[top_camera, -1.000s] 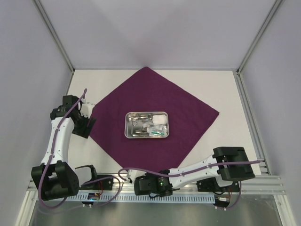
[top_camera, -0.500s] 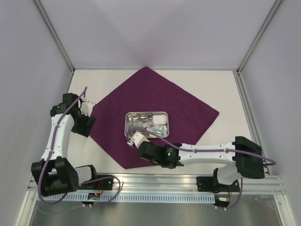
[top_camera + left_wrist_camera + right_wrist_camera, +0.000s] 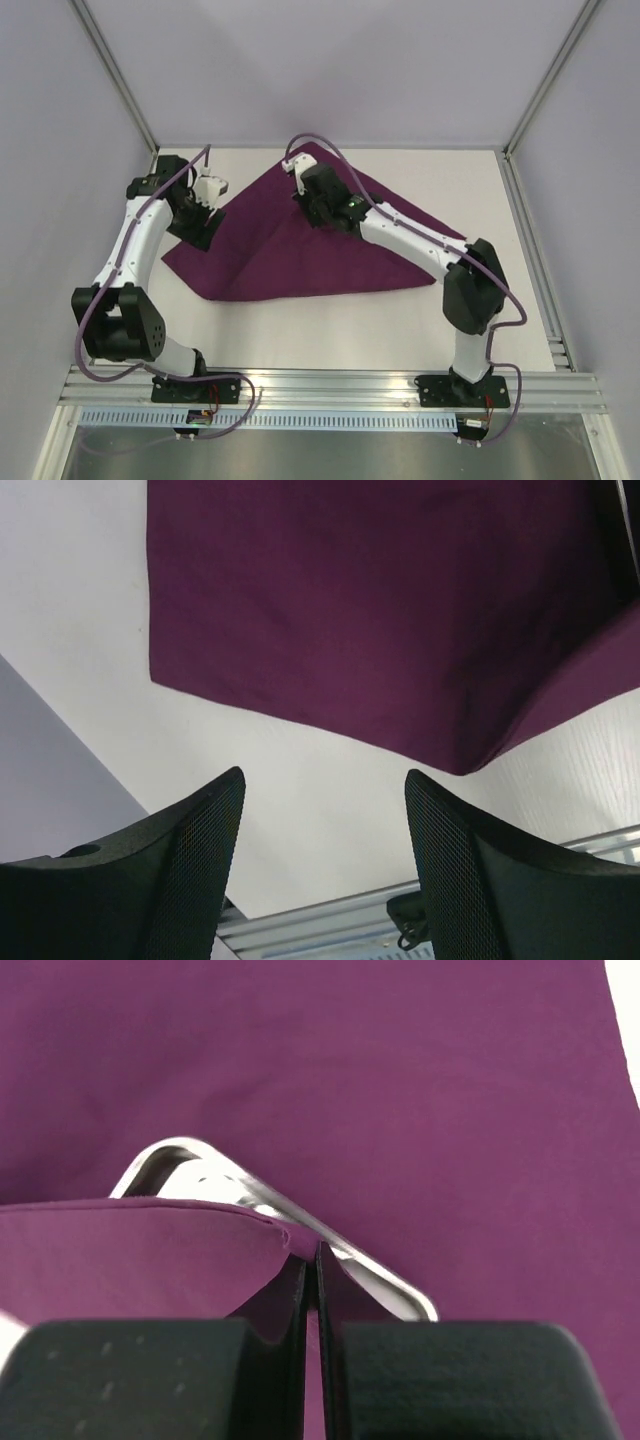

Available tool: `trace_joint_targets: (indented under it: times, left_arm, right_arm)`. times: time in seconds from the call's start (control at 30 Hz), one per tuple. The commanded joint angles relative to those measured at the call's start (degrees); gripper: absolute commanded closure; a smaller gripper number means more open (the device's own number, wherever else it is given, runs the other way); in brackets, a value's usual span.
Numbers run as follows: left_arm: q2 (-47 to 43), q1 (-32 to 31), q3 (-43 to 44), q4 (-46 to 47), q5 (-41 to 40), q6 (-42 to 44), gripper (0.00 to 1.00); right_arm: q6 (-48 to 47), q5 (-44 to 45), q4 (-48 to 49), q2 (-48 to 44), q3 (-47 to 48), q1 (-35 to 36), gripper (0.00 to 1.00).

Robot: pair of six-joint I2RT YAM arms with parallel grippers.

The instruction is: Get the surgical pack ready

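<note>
Across the white worktop (image 3: 500, 300) a large deep-purple cloth (image 3: 330, 262) is laid, doubled over on itself. From above a rough triangle is seen, with a long edge toward the near side and a peak at the far side. A lifted fold is shown in the left part, where the upper layer stands slightly off the lower one.

The right arm (image 3: 410, 235) is stretched from its base at the near right, diagonally over the cloth, to the far peak. The left arm (image 3: 140, 240) is reached up along the left side of the worktop and ends at the cloth's left edge.

The right tool (image 3: 310, 1250) is pressed together, and an edge of the cloth's upper layer is pinched between its black fingers (image 3: 285, 1290). The left tool (image 3: 322, 780) is spread wide, with nothing between its mesh-textured fingers (image 3: 200, 850). It is held over bare worktop just beside the cloth's folded edge, apart from the fabric.

A small shiny steel tray (image 3: 260, 1195) is found just beyond the pinched fold. Only two rounded corners, the rim between them and some white contents are shown in the right wrist view. It rests on the lower layer of cloth and is mostly covered by the upper layer. From above it is hidden entirely, as are its contents.
</note>
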Motion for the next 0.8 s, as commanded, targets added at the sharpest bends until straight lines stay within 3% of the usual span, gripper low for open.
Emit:
trace_joint_targets:
  times: [0.0, 0.27, 0.77]
  left_arm:
    - [4.7, -1.3, 7.2, 1.4, 1.2, -0.7, 0.26]
    - [15.2, -7.2, 16.9, 2.5, -0.6, -0.8, 0.27]
    - [21.4, -8.0, 17.3, 5.1, -1.7, -1.3, 0.27]
  right_arm:
    - [-0.4, -5.1, -2.0, 8.1, 8.2, -6.5, 1.0]
    - [3.6, -6.2, -6.0, 23.9, 28.4, -12.2, 0.99]
    - [13.8, -6.8, -10.0, 39.5, 42.7, -18.8, 0.99]
